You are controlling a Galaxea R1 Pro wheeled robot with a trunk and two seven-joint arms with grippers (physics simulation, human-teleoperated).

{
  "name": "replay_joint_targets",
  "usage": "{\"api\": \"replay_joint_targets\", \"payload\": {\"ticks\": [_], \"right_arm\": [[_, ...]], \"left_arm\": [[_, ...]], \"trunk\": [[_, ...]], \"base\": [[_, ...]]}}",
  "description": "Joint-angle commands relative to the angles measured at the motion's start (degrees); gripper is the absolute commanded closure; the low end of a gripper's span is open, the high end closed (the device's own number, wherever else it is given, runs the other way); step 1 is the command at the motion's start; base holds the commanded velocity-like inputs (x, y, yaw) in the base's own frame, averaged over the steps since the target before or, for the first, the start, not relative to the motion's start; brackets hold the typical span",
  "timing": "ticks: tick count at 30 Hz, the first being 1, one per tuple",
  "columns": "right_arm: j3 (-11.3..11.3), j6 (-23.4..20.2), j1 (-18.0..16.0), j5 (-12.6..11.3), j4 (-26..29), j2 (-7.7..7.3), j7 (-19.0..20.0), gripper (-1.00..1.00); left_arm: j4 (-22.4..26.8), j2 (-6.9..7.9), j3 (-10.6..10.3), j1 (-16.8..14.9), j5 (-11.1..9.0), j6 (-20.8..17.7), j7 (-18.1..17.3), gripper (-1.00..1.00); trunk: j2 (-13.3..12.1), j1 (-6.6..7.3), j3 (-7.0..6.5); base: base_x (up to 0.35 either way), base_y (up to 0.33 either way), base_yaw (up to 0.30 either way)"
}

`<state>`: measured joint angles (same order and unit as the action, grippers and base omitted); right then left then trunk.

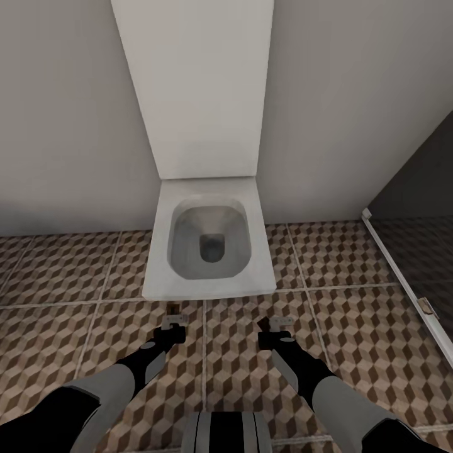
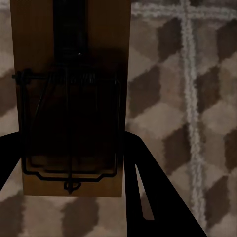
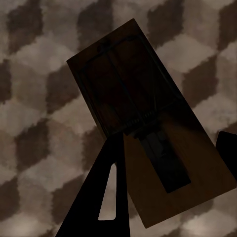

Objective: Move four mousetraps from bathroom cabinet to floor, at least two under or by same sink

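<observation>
Both grippers hang low over the cube-patterned bathroom floor (image 1: 352,352), just in front of a toilet. My left gripper (image 1: 173,319) is shut on a mousetrap (image 2: 74,98), a tan wooden board with dark wire parts held flat between the dark fingers (image 2: 148,197). Its tan end pokes out toward the toilet (image 1: 173,307). My right gripper (image 1: 270,326) is shut on a second mousetrap (image 3: 143,118), which lies tilted between its fingers (image 3: 103,197) above the tiles. The cabinet and the sink are out of view.
A white square toilet (image 1: 163,277) stands straight ahead, with a tall white panel (image 1: 201,88) behind it against the pale wall. A dark glass partition (image 1: 415,182) with a white floor rail (image 1: 396,270) closes off the right side. Open tiles spread left and right.
</observation>
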<state>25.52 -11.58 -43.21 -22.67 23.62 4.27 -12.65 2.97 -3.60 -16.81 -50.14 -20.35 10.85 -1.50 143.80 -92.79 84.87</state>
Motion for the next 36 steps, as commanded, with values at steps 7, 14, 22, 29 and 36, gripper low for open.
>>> {"api": "replay_joint_targets", "payload": {"ticks": [7,14,22,29,36], "right_arm": [[0.49,-0.21,-0.03,-0.44,0.11,-0.05,-0.38,-1.0],[0.49,-0.2,-0.03,-0.45,0.11,-0.05,-0.29,-1.0],[0.49,-0.2,-0.03,-0.45,0.12,-0.05,-0.27,-1.0],[0.49,-0.2,-0.03,-0.49,0.16,-0.08,-0.27,-1.0],[0.49,-0.18,-0.03,-0.53,0.19,-0.13,-0.24,-1.0]], "left_arm": [[-0.12,0.0,-0.42,-0.04,-0.39,0.23,0.01,1.0],[-0.14,0.0,-0.42,-0.04,-0.39,0.23,0.01,1.0],[-0.11,0.0,-0.42,-0.04,-0.39,0.23,0.01,1.0],[-0.13,0.0,-0.42,-0.04,-0.39,0.23,0.01,1.0],[-0.24,0.0,-0.42,-0.04,-0.39,0.05,0.01,1.0]], "trunk": [[0.01,0.01,0.03],[0.01,0.01,0.03],[0.01,0.01,0.03],[0.01,0.01,0.03],[0.01,0.01,0.03]], "base": [[0.0,0.0,0.0],[0.0,0.0,0.0],[0.0,0.0,0.0],[0.0,0.0,0.0],[0.0,0.0,0.0]]}}
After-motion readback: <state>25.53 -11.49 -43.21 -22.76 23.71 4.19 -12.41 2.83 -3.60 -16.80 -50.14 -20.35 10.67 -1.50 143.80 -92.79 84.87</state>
